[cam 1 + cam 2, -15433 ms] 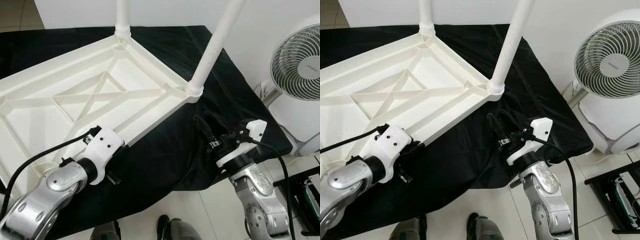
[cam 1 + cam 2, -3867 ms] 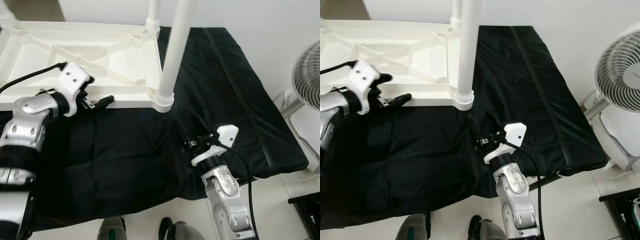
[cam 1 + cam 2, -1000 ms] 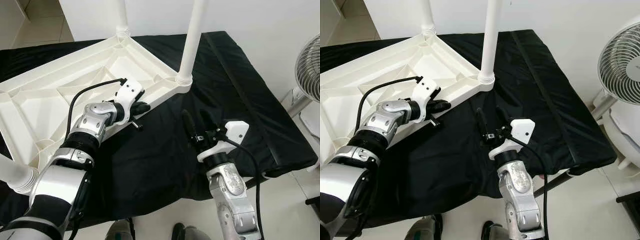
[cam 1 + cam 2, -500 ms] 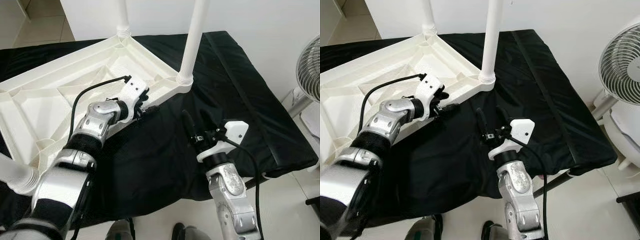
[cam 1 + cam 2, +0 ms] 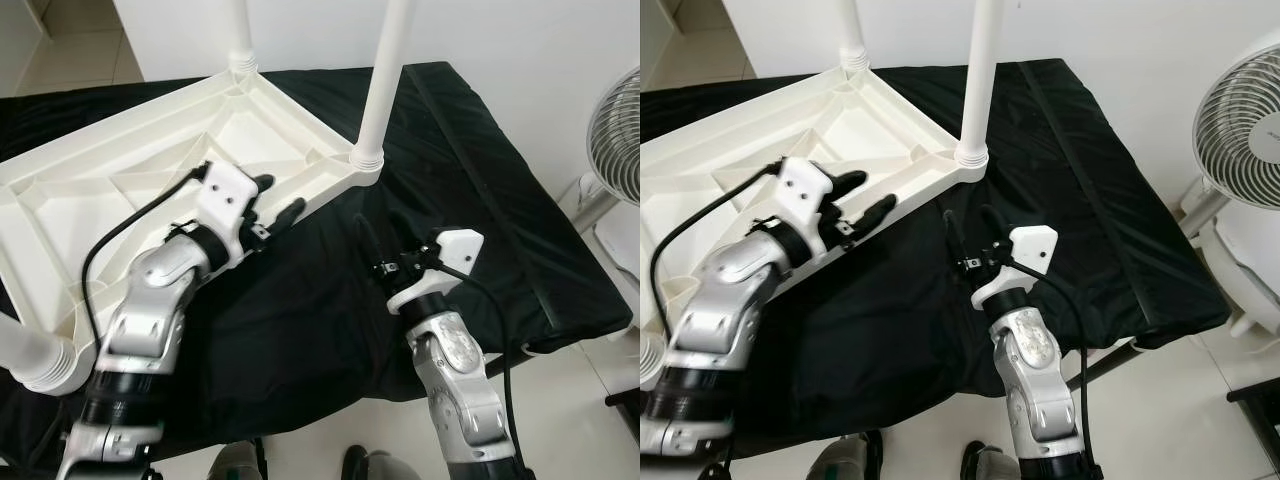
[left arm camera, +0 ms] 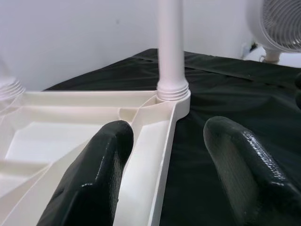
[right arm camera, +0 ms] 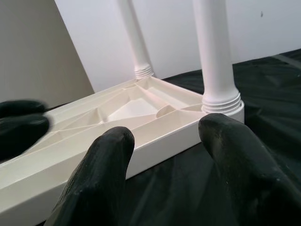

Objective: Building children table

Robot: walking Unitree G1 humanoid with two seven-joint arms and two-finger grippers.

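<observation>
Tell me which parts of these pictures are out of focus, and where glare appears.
Left wrist view: the left tool is soft and close, a sheen on its fingers; the table leg is sharp. Right wrist view: the right tool is blurred too. Eye views: sharp, evenly lit, the black cloth with faint sheen.

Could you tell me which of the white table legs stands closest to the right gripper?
The leg screwed into the upturned tabletop's corner just ahead of the right gripper; the other upright leg stands at the far corner.
</observation>
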